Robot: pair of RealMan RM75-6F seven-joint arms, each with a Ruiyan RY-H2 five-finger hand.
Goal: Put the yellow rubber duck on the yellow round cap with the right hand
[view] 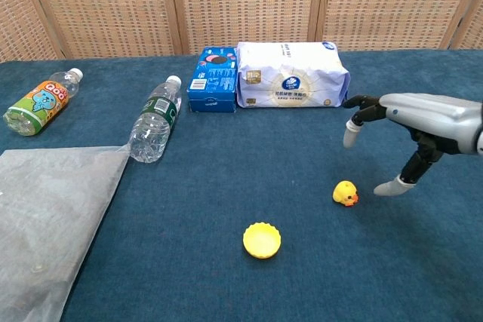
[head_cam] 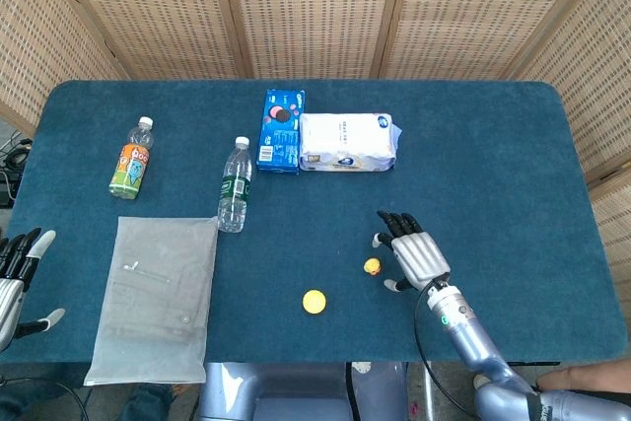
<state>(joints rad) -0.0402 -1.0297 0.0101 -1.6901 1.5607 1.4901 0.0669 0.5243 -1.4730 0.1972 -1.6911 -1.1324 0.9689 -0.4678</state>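
A small yellow rubber duck [head_cam: 372,267] [view: 345,193] sits on the blue table, right of the yellow round cap [head_cam: 314,301] [view: 262,240], which lies flat near the front edge. My right hand [head_cam: 414,251] [view: 407,126] hovers just right of and above the duck, fingers spread, holding nothing; its thumb tip comes down close beside the duck without touching it. My left hand [head_cam: 18,278] stays at the table's left edge in the head view, fingers apart and empty.
A clear plastic bag [head_cam: 156,298] lies at the front left. A water bottle [head_cam: 234,184], an orange drink bottle [head_cam: 131,159], a blue cookie box [head_cam: 281,131] and a white tissue pack [head_cam: 347,142] lie further back.
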